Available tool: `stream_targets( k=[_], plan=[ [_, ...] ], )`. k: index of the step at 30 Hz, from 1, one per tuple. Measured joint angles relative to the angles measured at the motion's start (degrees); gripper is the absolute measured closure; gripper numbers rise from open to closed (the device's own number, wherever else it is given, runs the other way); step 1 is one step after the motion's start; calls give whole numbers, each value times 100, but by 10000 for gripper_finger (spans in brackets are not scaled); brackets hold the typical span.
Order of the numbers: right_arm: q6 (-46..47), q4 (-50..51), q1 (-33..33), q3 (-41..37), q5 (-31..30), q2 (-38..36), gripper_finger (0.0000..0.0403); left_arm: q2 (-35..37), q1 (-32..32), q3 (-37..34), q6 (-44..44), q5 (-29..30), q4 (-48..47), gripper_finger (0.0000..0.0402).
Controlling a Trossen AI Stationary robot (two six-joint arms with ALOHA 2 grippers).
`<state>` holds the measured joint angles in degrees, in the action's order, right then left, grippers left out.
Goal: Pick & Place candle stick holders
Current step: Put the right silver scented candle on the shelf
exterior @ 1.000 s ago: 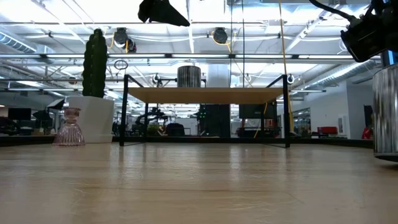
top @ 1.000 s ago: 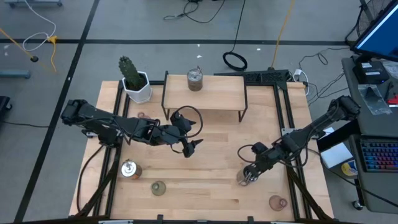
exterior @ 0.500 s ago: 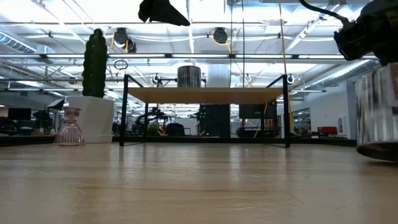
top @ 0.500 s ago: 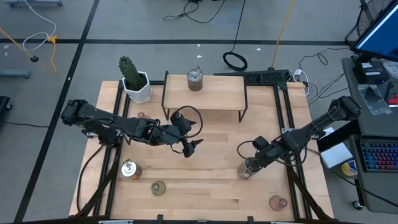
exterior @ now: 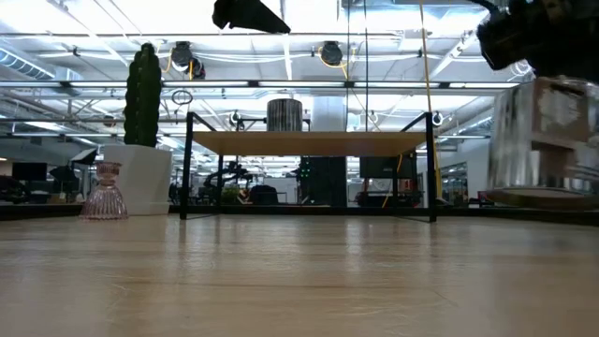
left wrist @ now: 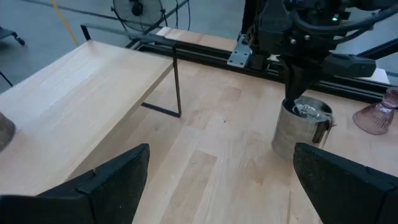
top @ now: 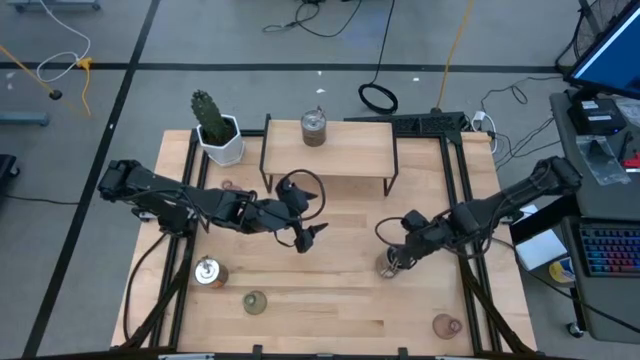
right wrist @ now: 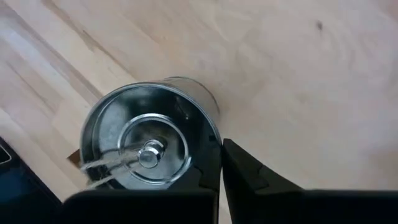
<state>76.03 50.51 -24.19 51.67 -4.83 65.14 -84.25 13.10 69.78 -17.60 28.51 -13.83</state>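
My right gripper (top: pixel 393 262) is shut on a squat silvery metal candle stick holder (right wrist: pixel 149 149) right of the table's middle; the holder also shows in the low view (exterior: pixel 543 140) and the left wrist view (left wrist: pixel 303 129). My left gripper (top: pixel 308 238) hangs open and empty above the table's middle. A second silvery holder (top: pixel 313 128) stands on the wooden shelf (top: pixel 345 155), and a third (top: pixel 207 271) stands on the table near the left. An olive glass holder (top: pixel 255 301) and two pink ones (top: pixel 446 325) (top: pixel 227 185) stand on the table. My right gripper pinches the holder's round wall at its rim (right wrist: pixel 216 138), one finger inside the cup and one outside. The fingers come from above, pointing down. In the low view the holder hangs upright below the gripper, its base (exterior: pixel 538 197) lifted clear of the table.
A green cactus in a white pot (top: pixel 217 128) stands at the far left corner. The shelf stands on thin black legs (exterior: pixel 187 168) along the far middle. Black rails (top: pixel 465 200) run along the table's sides. Bare wood lies between the two grippers.
My right gripper has gone up and toward the table's far edge and a little left, still shut on the silvery holder. The holder has been lifted clear of the table and stays upright.
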Motion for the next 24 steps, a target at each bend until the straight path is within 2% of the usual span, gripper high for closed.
stream_targets(
  k=[8, 15, 19, 24],
  plan=[
    [-757, -16, 531, 530, -7, 4, 402, -201, -47, 9, 379, -77, 158, 11],
    [-1518, -18, 942, 1143, 6, 258, 402, -872, -301, 9, 342, -1532, 539, 11],
    [-1822, 84, 1078, 1388, 30, 487, 402, -1171, -383, 7, 62, -1876, 718, 11],
    [-2165, 74, 1221, 1581, 55, 767, 403, -1401, -406, 0, 244, -2196, 1243, 11]
  ],
)
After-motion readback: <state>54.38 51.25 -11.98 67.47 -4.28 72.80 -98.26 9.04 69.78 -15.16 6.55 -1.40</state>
